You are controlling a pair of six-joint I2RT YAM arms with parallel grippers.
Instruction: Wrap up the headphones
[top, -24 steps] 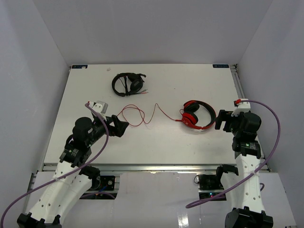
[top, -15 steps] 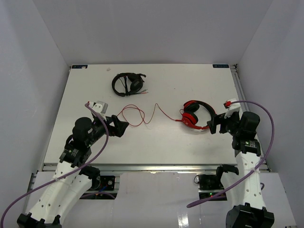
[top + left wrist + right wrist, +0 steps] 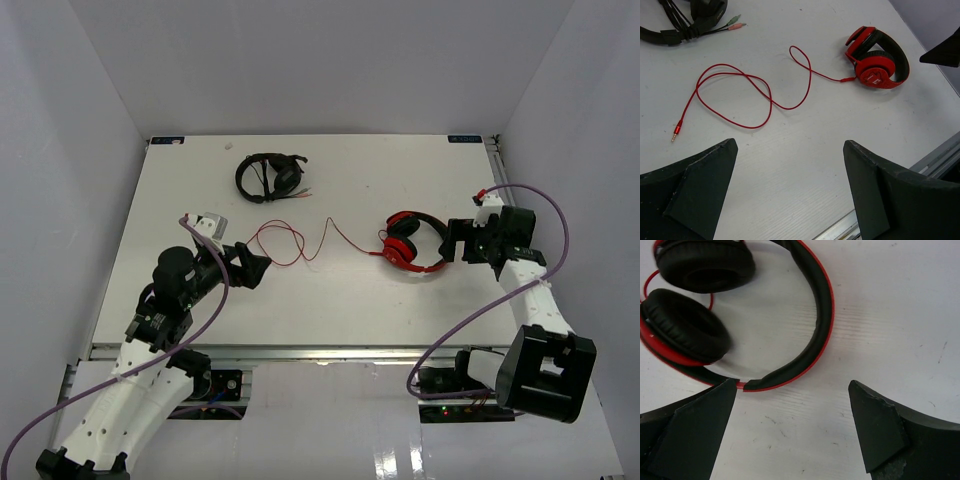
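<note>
Your headphones (image 3: pixel 415 242) lie flat on the table (image 3: pixel 400 165), right of centre. The two black-padded ear cups sit close together on the left side and the red headband arcs out to the right. The cable (image 3: pixel 298 242) leaves the nearer ear cup and runs left across the table in loose curves, ending in a wide loop. It lies unwound, with none of it around the headband or cups. In the left wrist view its plug (image 3: pixel 676 132) rests on the table just ahead of one finger of the left gripper, apart from it.

Your right gripper (image 3: pixel 453 246) sits just beside the headband on its right side, jaws spread wide and holding nothing. Its wrist view shows the headband curving across the gap ahead of the fingers. One fingertip is right next to the headband's near edge, and you cannot tell from here whether the two touch.

Your left gripper (image 3: pixel 256 267) is well above the table at the left end of the cable, near the loop. Its jaws are also fully apart and it grips nothing.

The black headphones (image 3: pixel 268 177) lie towards the far edge, left of centre, well apart from the red pair. Their own cord is bundled, with green and pink plugs sticking out.
</note>
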